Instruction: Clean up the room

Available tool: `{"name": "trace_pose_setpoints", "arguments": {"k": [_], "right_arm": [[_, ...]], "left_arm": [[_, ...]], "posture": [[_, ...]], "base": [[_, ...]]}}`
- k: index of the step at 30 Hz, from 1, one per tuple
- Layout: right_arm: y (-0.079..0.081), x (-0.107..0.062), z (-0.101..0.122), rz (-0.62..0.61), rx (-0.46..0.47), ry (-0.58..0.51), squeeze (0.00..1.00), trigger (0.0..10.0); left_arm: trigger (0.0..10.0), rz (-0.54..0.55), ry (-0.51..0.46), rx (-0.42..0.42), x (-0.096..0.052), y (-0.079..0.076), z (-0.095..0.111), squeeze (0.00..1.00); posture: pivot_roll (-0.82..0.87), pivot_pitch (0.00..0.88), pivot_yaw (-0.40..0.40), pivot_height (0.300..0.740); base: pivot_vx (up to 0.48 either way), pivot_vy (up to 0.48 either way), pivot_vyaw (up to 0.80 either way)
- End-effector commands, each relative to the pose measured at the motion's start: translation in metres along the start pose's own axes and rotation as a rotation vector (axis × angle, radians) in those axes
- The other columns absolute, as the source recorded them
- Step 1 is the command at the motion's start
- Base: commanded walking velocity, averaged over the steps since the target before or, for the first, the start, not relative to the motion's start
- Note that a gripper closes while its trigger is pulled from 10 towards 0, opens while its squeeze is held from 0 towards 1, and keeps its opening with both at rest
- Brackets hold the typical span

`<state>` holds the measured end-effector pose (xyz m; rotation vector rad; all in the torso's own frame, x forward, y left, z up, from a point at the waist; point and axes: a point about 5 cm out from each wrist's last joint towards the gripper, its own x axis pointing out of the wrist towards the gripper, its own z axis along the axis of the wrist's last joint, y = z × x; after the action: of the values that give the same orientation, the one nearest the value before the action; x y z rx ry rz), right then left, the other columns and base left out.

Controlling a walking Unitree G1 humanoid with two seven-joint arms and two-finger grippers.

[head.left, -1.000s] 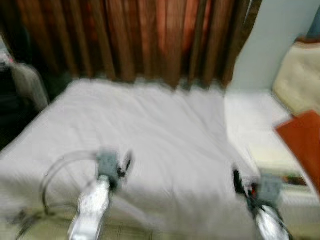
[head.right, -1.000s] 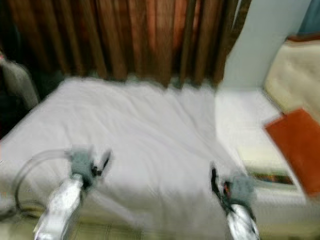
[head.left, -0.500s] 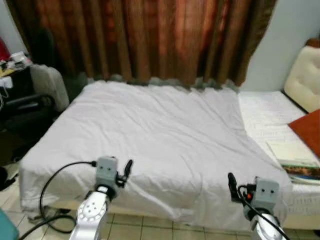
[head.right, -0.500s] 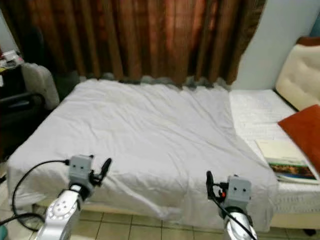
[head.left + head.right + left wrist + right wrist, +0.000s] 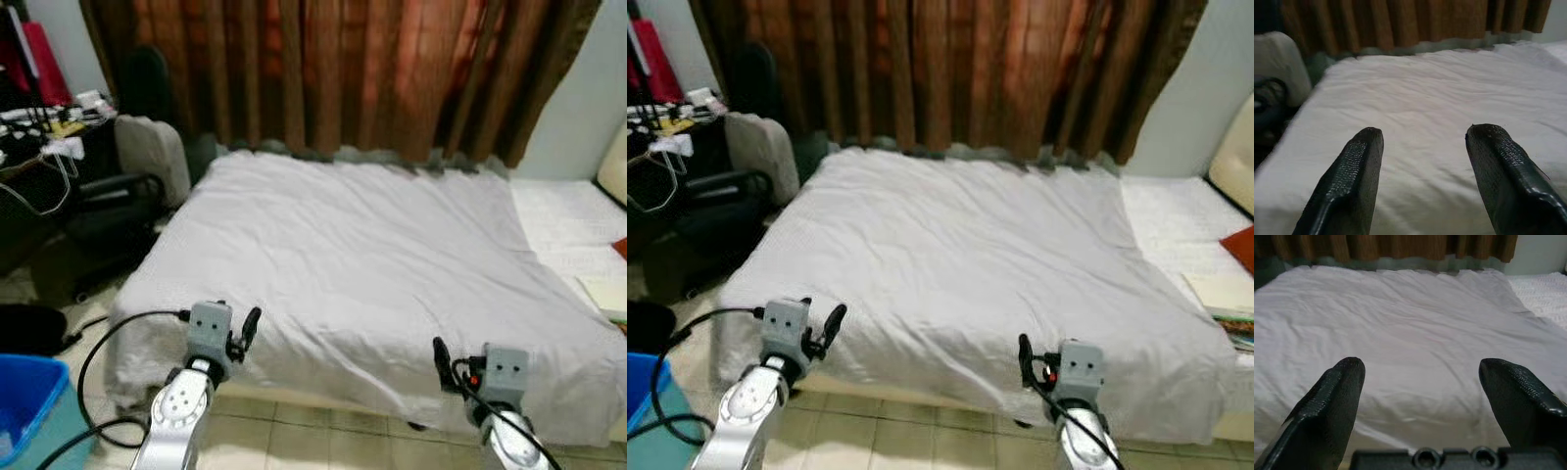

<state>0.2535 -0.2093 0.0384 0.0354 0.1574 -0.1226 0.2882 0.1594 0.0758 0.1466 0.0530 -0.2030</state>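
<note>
So the camera has swung toward the robot's left since half a second ago: the orange pillow and the book have slid almost out at the right edge, and a blue bin plus a cluttered table have come in on the left. Nothing on the bed itself moved.

Head view: the bed [image 5: 372,245] sits dead centre with a wrinkled white sheet [image 5: 392,284] over it, brown curtains [image 5: 333,69] right behind it. Left of the bed there's a dark chair [image 5: 98,196] and the table [image 5: 39,122] with cables and bits on it; the blue bin [image 5: 24,401] is on the floor near the bed's left foot corner. At the bed's right edge you can just see the book [image 5: 1227,299] and a sliver of the orange pillow [image 5: 1239,247]. Both arms are held up just short of the bed's foot edge.

Left wrist view: left pincer [image 5: 1422,161] is spread wide, nothing in it, pointing across the sheet.

Right wrist view: right pincer [image 5: 1422,391] is spread wide too, empty, facing the sheet.
</note>
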Motion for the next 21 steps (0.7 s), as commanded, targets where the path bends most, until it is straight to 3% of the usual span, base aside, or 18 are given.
{"name": "trace_pose_setpoints", "arguments": {"k": [1,4,8,13,21], "right_arm": [[0.001,0.001,0.000,0.002,-0.004,-0.001,0.00,10.0],[0.003,0.002,0.002,0.011,-0.020,-0.016,0.00,10.0],[0.004,0.003,0.002,0.013,-0.014,-0.015,0.00,10.0],[0.005,0.006,0.003,0.034,-0.053,-0.017,0.00,10.0],[-0.002,0.005,0.005,0.006,-0.040,-0.034,0.00,10.0]], "left_arm": [[10.0,0.004,0.006,0.030,0.000,0.000,-0.002,0.00],[10.0,-0.005,-0.009,-0.012,0.001,0.000,0.001,0.00],[10.0,-0.002,0.009,-0.001,0.001,0.001,-0.002,0.00],[10.0,0.011,0.006,0.008,0.005,0.000,-0.002,0.00],[10.0,-0.042,0.017,0.003,0.011,-0.004,-0.003,0.00]], "posture": [[0.03,0.000,-0.069,0.740],[0.02,0.000,-0.064,0.740],[0.02,0.000,-0.060,0.740],[0.02,0.000,-0.063,0.740],[0.00,0.000,-0.063,0.740]], "base": [[0.000,0.000,0.00],[0.285,0.000,0.00],[0.293,0.152,0.00],[0.000,0.000,-0.80],[0.000,-0.464,-0.80]]}}
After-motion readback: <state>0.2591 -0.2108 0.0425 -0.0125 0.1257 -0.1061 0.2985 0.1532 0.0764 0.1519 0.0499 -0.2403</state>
